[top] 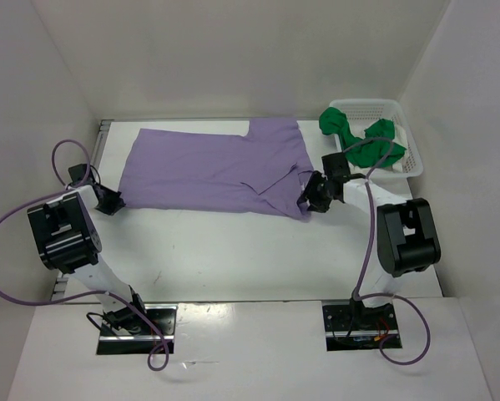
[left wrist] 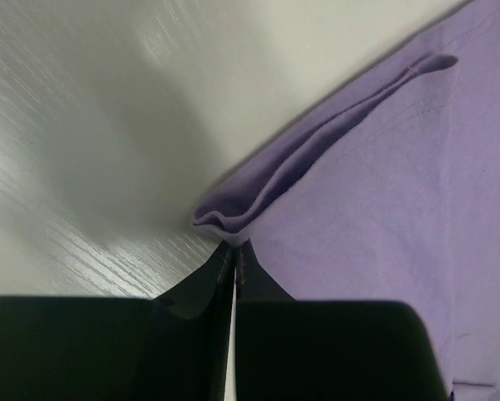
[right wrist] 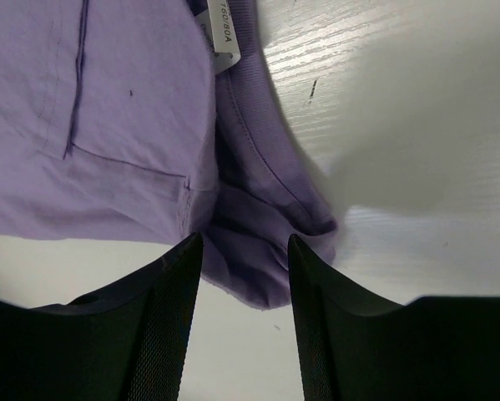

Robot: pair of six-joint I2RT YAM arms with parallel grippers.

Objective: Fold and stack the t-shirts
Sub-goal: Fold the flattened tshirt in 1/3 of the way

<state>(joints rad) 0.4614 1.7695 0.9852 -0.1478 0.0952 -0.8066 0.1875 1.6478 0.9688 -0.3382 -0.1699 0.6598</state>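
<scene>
Two shirts show: the purple shirt (top: 216,167) lies partly folded on the table (top: 233,251), and the green shirt (top: 362,142) sits bunched in the white basket (top: 400,113) just off the purple shirt's right end. At its near-left corner the left fingers (left wrist: 234,266) are together, pinching the puckered cloth. At its near-right corner the right fingers (top: 313,200) stand apart, astride a bunched fold beside the label (right wrist: 223,33).

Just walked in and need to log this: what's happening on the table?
Two robot arms are working on the purple t-shirt, partly folded on the table. The left gripper is shut on its near left corner; the right gripper stands open astride the bunched collar end. A green t-shirt lies crumpled in the white basket at far right, not yet folded.
</scene>
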